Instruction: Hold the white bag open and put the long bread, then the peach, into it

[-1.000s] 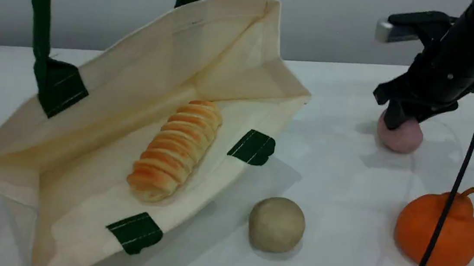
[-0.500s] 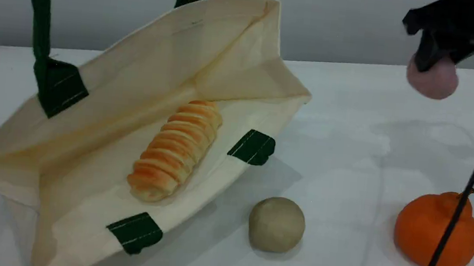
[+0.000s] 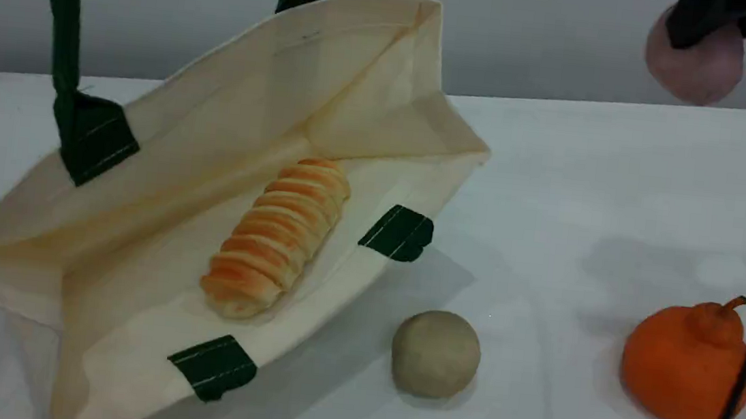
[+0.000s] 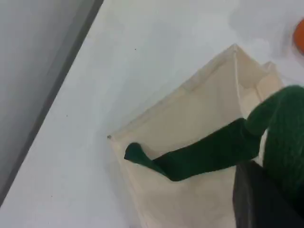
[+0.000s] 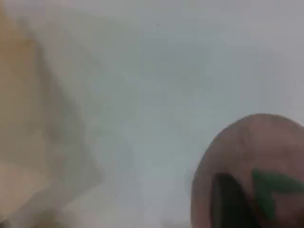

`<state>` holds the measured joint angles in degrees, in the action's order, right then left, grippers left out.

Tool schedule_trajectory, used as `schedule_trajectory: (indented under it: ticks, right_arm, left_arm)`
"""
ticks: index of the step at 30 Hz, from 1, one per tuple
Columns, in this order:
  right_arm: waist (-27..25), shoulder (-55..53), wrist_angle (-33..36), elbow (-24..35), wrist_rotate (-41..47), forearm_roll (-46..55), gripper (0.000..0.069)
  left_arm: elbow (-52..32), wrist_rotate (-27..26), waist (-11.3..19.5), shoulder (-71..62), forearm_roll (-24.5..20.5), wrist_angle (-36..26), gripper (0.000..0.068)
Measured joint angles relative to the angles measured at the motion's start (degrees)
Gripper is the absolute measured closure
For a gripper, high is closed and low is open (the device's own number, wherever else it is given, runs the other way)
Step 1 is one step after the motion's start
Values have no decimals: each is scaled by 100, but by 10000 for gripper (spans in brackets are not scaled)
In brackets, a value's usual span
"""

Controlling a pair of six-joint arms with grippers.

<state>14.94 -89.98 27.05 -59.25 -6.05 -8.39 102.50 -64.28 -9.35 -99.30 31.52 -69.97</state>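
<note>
Scene view: the white bag [image 3: 226,175] lies open on the table [image 3: 573,188], the long bread [image 3: 278,234] inside it. At top right, the right gripper [image 3: 702,22] holds the peach [image 3: 698,66] in the air. Left wrist view: the left gripper [image 4: 266,199], closed, grips the bag's green handle [image 4: 209,152]. Right wrist view: the peach [image 5: 247,161] fills the lower right corner.

Long bread [image 3: 276,237] in bag [image 3: 231,120]; peach [image 3: 696,66] far R, aloft.
</note>
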Motion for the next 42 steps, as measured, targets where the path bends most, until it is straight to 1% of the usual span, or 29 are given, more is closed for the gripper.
schedule_trajectory:
  ticks: [6,9,13,18,22,27,31,36,38,42]
  right_arm:
    - [732,884,-180,728,0,-395,451]
    - [1156,1128,-240,944,0,-617,451]
    - [1781,1116,-383,1077,0,-855,451]
    - [2530,1109,-997,1160,0,-1085,453]
    - [2943,970,-1526,1160,0,-1330,453]
    - [3205,415,-2198,1149,0,-1504,454]
    - [3200,-144,-2824,1138,0,-1556,454]
    - [3200,-755,-3406,1134,-5,-1556,454]
    - [3200,-963,-3530,1068,-5,-1556,454]
    - [3200,-1302,-3510,775,-5,-1556,454]
  left_arm:
    - [0,-12,0,0,5,0,604]
    - [0,-18,0,0,11,0,604]
    - [0,-18,0,0,11,0,604]
    - [0,-18,0,0,23,0,604]
    - [0,-18,0,0,23,0,604]
    - [0,-18,0,0,135,0,604]
    - [0,-18,0,0,189,0,604]
    - [0,-18,0,5,172,0,604]
    - [0,-18,0,5,172,0,604]
    - [0,-18,0,5,172,0,604]
